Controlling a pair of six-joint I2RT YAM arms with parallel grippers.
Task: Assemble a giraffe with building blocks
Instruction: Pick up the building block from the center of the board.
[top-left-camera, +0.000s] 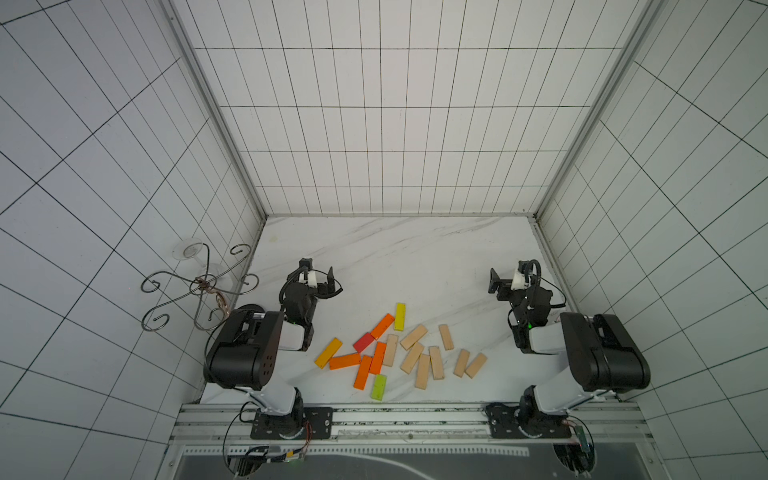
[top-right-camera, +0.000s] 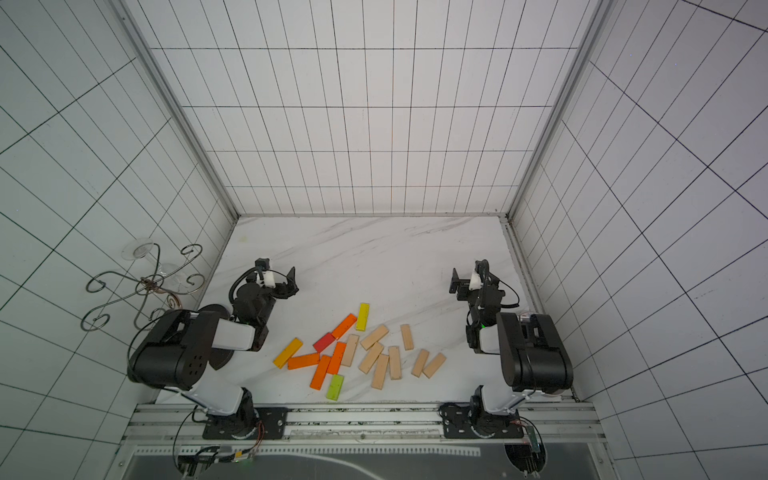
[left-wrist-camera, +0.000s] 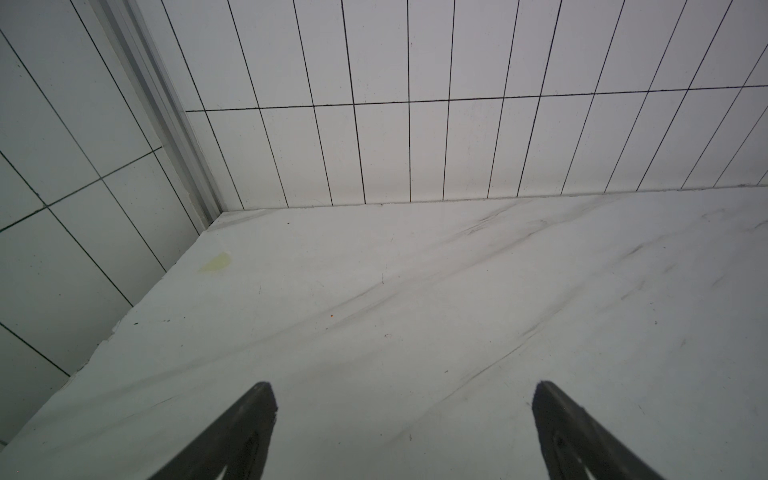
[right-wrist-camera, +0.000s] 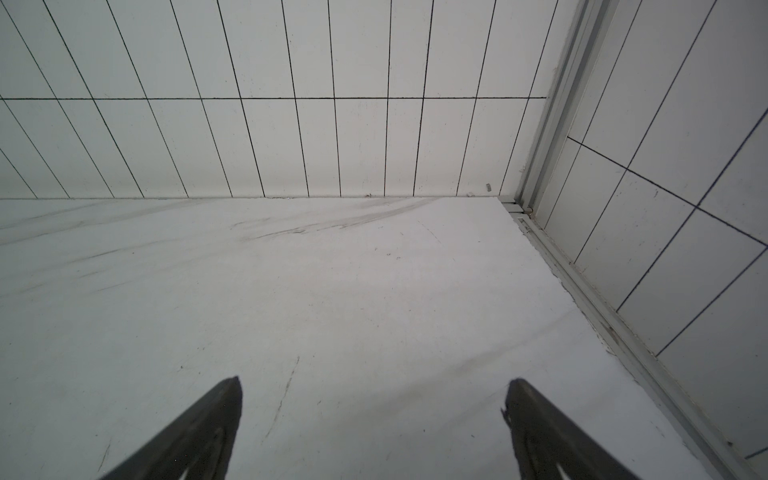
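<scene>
Nothing is built yet, so we judge the step in hand to be the first pick. The left gripper (left-wrist-camera: 403, 384) and right gripper (right-wrist-camera: 376, 379) hang over bare bench (top-left-camera: 395, 257), jaws spread wide and empty, farther back than the pile. We would start with the lone wooden block (top-left-camera: 446, 336), which lies clear, and close across its narrow width. The blocks lie flat at the near middle, coloured blocks (top-left-camera: 377, 357) on the left and plain wooden blocks (top-left-camera: 413, 336) on the right, several touching.

Left arm (top-left-camera: 245, 357), right arm (top-left-camera: 602, 357) folded, jaws wide.
</scene>
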